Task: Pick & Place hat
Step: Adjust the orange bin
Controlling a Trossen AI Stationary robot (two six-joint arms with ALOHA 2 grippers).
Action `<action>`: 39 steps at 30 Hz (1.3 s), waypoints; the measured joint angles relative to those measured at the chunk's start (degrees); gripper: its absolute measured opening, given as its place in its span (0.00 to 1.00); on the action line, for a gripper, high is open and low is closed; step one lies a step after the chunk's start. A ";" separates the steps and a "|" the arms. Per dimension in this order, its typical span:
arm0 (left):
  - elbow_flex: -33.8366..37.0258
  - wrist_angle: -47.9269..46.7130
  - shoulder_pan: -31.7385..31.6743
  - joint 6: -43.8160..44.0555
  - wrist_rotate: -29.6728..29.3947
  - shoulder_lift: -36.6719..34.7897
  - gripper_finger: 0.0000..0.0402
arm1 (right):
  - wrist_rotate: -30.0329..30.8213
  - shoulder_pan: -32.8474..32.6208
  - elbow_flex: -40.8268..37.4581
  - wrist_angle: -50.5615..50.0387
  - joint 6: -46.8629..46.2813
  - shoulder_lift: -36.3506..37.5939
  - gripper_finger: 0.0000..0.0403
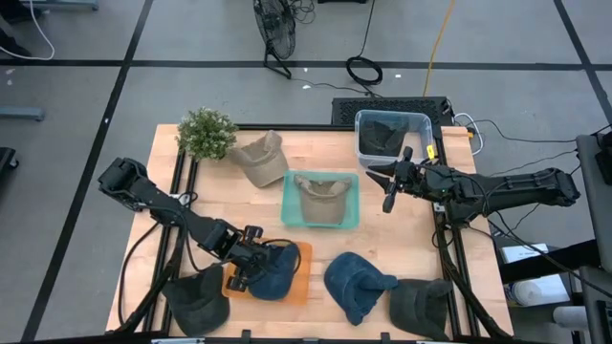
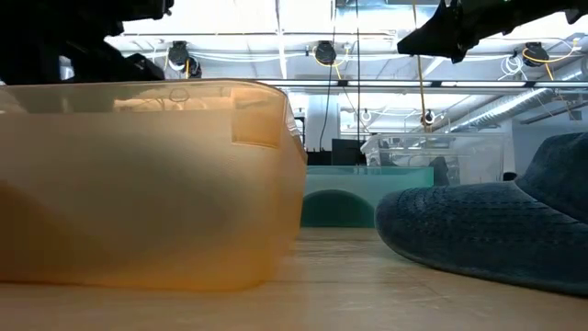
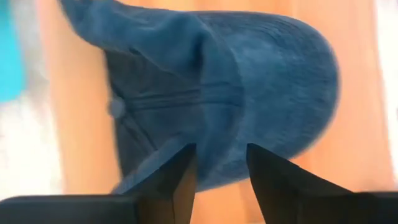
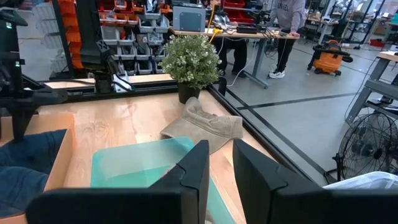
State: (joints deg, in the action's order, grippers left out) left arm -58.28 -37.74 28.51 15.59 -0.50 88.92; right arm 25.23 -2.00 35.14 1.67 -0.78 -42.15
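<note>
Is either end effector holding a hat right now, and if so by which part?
Nothing is held. The left end effector is open just above the blue hat lying in the orange bin. The right end effector hovers empty near the clear bin.

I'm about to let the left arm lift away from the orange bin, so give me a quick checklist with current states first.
1. Blue hat lies in the orange bin: ok.
2. Left gripper fingers parted, nothing pinched: ok.
3. Hat fully free of the fingers: cannot tell, fabric lies right under them.
4. Right gripper away, hovering beside the teal bin: ok.
5. Second blue hat on the table, apart from the left arm: ok.
</note>
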 joint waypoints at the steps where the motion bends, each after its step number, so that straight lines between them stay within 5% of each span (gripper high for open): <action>1: 0.00 0.03 0.00 -0.32 0.33 0.00 0.39 | 0.02 0.00 0.00 0.00 0.00 0.00 0.15; 10: -2.57 -4.66 -1.02 -6.32 -7.99 -2.95 0.36 | 0.01 0.00 0.00 0.21 0.00 0.00 0.15; 17: -3.62 -3.22 -4.56 -6.20 -20.76 -5.31 0.25 | 0.00 0.00 0.00 0.25 -0.02 0.01 0.15; 25: 0.66 1.43 -10.57 -5.41 -6.77 -1.37 0.14 | -0.01 0.00 0.00 -0.47 -0.07 0.02 0.15; 32: 0.59 3.37 -11.56 -6.01 -4.47 -0.86 0.21 | -0.02 0.00 0.00 -0.64 0.04 0.00 0.15; 39: 0.59 2.75 -12.65 -5.38 -9.21 -0.83 0.35 | -0.02 0.00 0.00 -0.63 -0.07 0.00 0.15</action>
State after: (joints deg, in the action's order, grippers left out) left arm -57.69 -34.98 15.86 10.22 -9.71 88.09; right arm 25.21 -2.00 35.14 1.04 -0.84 -42.15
